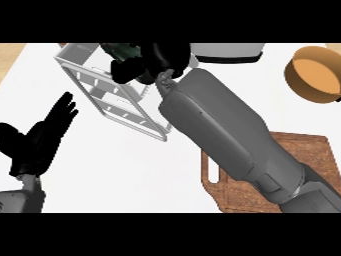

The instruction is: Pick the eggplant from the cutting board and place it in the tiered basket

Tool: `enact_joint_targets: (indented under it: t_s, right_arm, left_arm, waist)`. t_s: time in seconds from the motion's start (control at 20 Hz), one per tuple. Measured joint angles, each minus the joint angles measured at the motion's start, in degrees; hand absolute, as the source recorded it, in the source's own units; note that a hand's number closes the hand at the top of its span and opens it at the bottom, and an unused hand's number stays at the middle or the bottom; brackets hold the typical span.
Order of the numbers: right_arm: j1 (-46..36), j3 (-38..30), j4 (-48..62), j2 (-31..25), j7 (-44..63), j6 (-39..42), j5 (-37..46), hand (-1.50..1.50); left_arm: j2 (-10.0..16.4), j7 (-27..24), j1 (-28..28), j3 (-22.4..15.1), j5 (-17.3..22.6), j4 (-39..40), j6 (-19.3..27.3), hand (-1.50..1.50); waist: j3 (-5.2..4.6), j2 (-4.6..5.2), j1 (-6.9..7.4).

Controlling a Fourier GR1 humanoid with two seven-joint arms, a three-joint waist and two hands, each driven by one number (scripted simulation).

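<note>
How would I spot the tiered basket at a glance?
On the white counter, look at the far side, left of the orange pan. The tiered basket is the pale wire-like frame beneath the right hand; unlike its solid neighbours, it is open and rectangular.

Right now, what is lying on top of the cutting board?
The cutting board shows only bare wood where visible. The right forearm passes above it and hides a diagonal band across its middle. The right hand holds a dark eggplant over the tiered basket.
</note>
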Motion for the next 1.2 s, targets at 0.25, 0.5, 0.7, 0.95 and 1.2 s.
enact_joint_targets:
  t_s: [0.25, 0.5, 0.7, 0.95, 1.2]
  right_arm:
    - [-2.02, 2.12, 6.25, -0.36, -1.37, -5.27, -1.22, 1.5]
    - [-2.58, 4.13, 12.92, 0.25, -4.46, -14.44, -1.52, 1.5]
    - [-3.75, 4.91, 17.08, 0.52, -7.33, -20.23, -4.55, -1.5]
    - [-6.28, 6.7, 21.89, 0.63, -10.06, -22.5, -8.04, -1.5]
    - [-8.17, 5.23, 24.19, 0.65, -13.16, -25.65, -12.66, -1.5]
  left_arm:
    - [0.16, -1.25, -0.06, 0.53, 0.19, 1.12, -1.18, 0.0]
    - [-0.89, -1.99, -0.01, -0.33, -0.56, 1.29, -1.09, 0.0]
    - [-0.04, -1.53, -1.67, 0.69, 0.19, 2.64, -2.27, 0.0]
    - [-0.58, -1.46, -1.72, 0.37, -0.38, 2.36, -2.11, 0.0]
    - [-0.67, -0.84, -2.68, 0.42, -0.39, 2.3, -2.28, 0.0]
  waist:
    - [0.13, -0.01, 0.4]
    - [-0.2, 0.68, 1.13]
    - [-0.33, 1.02, 1.66]
    - [-0.39, 1.16, 2.13]
    - [-0.4, 1.38, 2.63]
